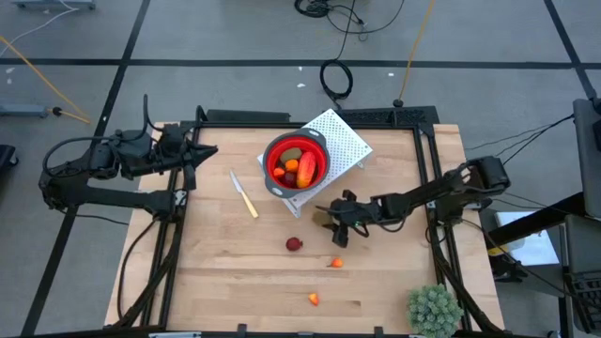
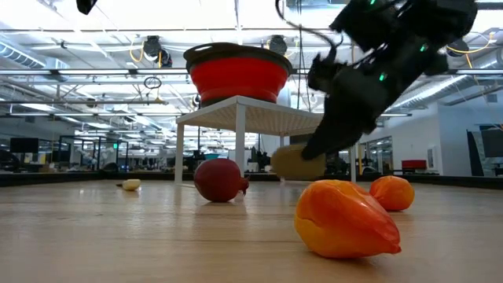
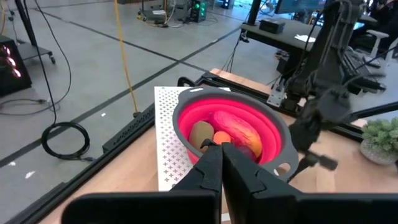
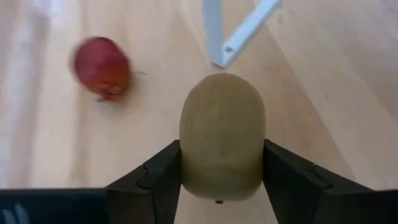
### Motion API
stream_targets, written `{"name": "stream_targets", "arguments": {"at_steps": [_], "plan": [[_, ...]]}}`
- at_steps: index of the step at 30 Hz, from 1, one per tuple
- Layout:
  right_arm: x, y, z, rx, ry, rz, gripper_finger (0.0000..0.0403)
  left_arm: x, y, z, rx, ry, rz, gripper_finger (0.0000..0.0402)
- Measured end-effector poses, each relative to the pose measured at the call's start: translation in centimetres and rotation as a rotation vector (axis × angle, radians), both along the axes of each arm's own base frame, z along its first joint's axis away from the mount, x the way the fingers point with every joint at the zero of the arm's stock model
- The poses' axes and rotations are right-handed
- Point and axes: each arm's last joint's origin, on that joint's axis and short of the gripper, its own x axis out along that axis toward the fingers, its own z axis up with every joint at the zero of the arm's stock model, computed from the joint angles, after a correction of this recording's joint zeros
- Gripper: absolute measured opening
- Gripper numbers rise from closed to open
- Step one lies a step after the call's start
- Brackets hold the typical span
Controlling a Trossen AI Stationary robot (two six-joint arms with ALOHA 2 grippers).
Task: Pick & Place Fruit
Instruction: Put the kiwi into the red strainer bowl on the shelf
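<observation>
My right gripper (image 1: 331, 217) is shut on an olive-brown oval fruit (image 4: 222, 134), low over the table just in front of the white stand (image 1: 344, 141). The red bowl (image 1: 296, 161) sits on that stand with several fruit pieces inside. A dark red ball (image 1: 294, 244) and two orange bits (image 1: 336, 263) (image 1: 314, 299) lie on the wood nearer the front. At the table's far left, my left gripper (image 3: 222, 158) is shut and holds nothing. My right gripper pinches the oval fruit by its two long sides (image 4: 186, 158), one finger (image 4: 155, 177) on each side. The fingers slant down from the table's right and lie along the oval, whose far end sticks out past them. In the low view the oval (image 2: 292, 163) lies level, close to the table top.
A cream-handled knife (image 1: 244, 195) lies left of the bowl. A spiky green plant ball (image 1: 434, 308) stands at the front right corner. A black frame (image 1: 427, 141) borders the table. Open wood lies at the front left.
</observation>
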Motion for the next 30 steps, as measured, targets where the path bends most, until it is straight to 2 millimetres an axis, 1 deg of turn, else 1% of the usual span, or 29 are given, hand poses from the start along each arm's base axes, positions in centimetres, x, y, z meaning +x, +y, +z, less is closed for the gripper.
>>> {"name": "stream_targets", "arguments": {"at_steps": [3, 5, 11, 15, 19, 24, 30], "plan": [[-0.9, 0.8, 1.4, 0.007, 0.002, 0.026, 0.0190, 0.0, 0.0, 0.0, 0.024, 0.011, -0.027, 0.0004], [-1.4, 1.3, 2.6, 0.037, -0.038, 0.026, 0.0192, 0.0, -0.1, 0.0, 0.037, 0.018, -0.040, 0.0010], [-2.8, 2.5, 6.2, 0.204, -0.177, -0.024, 0.0186, 0.0, -0.1, 0.0, 0.045, 0.021, -0.045, 0.0020], [-3.3, 3.0, 8.3, 0.316, -0.305, -0.067, 0.0184, 0.2, -0.1, 0.0, 0.043, 0.024, -0.044, 0.0010], [-3.2, 3.2, 10.1, 0.346, -0.470, -0.108, 0.0184, 0.4, 0.0, -0.1, 0.041, 0.033, -0.044, 0.0002], [-2.9, 3.0, 12.0, 0.298, -0.662, -0.083, 0.0183, 2.1, 0.0, 0.1, 0.031, 0.007, -0.096, 0.0016], [-3.0, 2.4, 13.8, 0.193, -0.827, -0.045, 0.0184, 5.4, 0.3, 0.6, 0.047, -0.071, -0.102, 0.0041]]}}
